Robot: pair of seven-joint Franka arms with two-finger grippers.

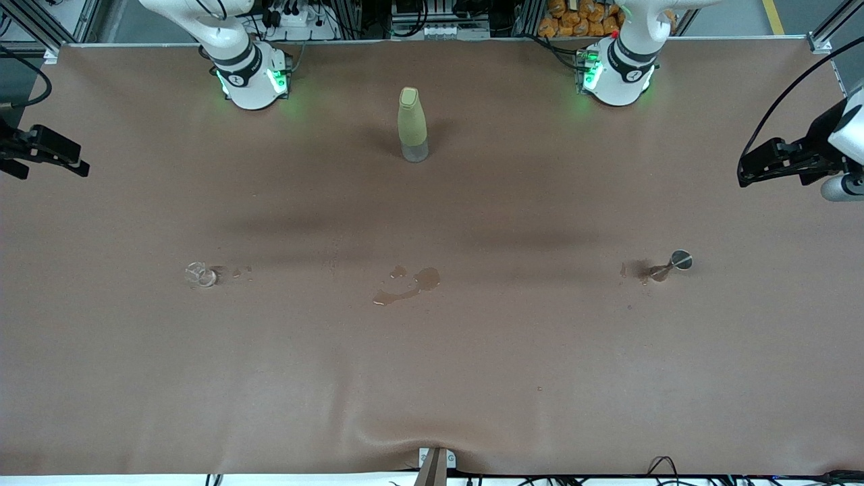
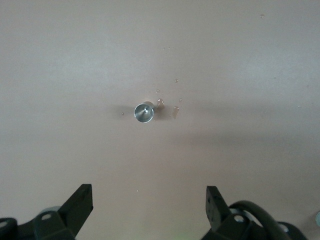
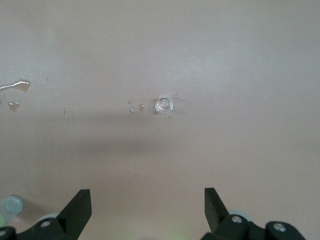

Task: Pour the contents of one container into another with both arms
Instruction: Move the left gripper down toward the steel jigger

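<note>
Steel cup [image 1: 680, 259] and glass cup [image 1: 200, 274] stand well apart on the wet tabletop [image 1: 432, 378], each beneath its own spread, empty gripper, left gripper [image 2: 150, 207] and right gripper [image 3: 148, 210], apparently staged for two-armed pouring.

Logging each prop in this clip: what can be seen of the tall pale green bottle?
The tall pale green bottle stands upright on the brown table cover, midway between the two arm bases. It has a matt, slightly curved body, a cream flat cap that is on, and a grey or clear band at its foot. Nothing touches it but the table, and both grippers are away from it.
</note>
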